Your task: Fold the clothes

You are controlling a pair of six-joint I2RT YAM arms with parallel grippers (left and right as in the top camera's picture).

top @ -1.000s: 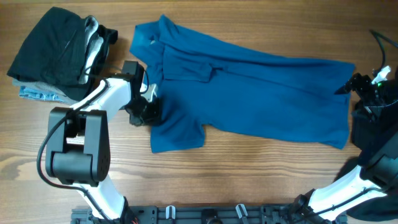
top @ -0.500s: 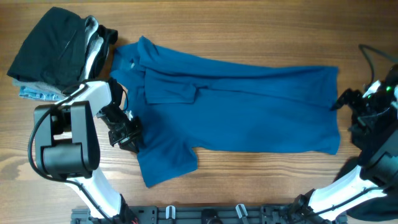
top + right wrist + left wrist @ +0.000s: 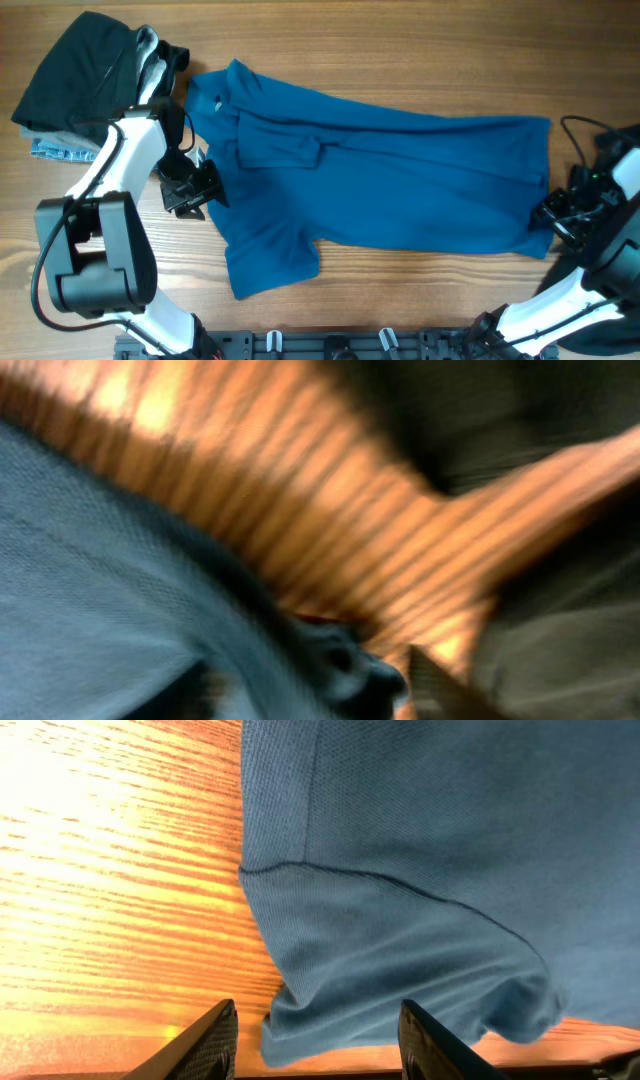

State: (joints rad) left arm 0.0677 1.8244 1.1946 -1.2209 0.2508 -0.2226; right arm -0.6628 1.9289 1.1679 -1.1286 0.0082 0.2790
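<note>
- A stack of folded clothes sits in the far left corner of the pale wooden worktop (image 3: 420, 310). A black fabric garment (image 3: 80, 70) lies on top, a white-grey piece (image 3: 150, 62) shows at the stack's right edge, and a pale-blue patterned piece (image 3: 58, 150) peeks out at the bottom.
- The left hand (image 3: 210, 190) is just right of that stack, low over the worktop at the left edge of the large royal-blue short-sleeved collared shirt (image 3: 420, 190).
- The left hand is released. In the left wrist view its two dark fingers (image 3: 212, 1040) stand apart, with the bunched hem of the shirt's sleeve lying loose between them and not pinched.
- The blue shirt lies spread flat across the middle of the worktop, running from left to right.
  - Its collar (image 3: 215, 92) points toward the far left corner and almost touches the stack.
  - One sleeve (image 3: 285, 145) is folded over onto the chest.
  - The other sleeve (image 3: 270, 260) spreads out toward the near edge.
- The shirt's bottom hem is at the right, near the right edge of the worktop.
- The right hand (image 3: 550, 212) is at the near right corner of the shirt, touching the fabric.
- The right wrist view is badly blurred. It shows blue cloth bunched by the fingers, but I cannot tell whether this hand is clenched on it or released.
</note>
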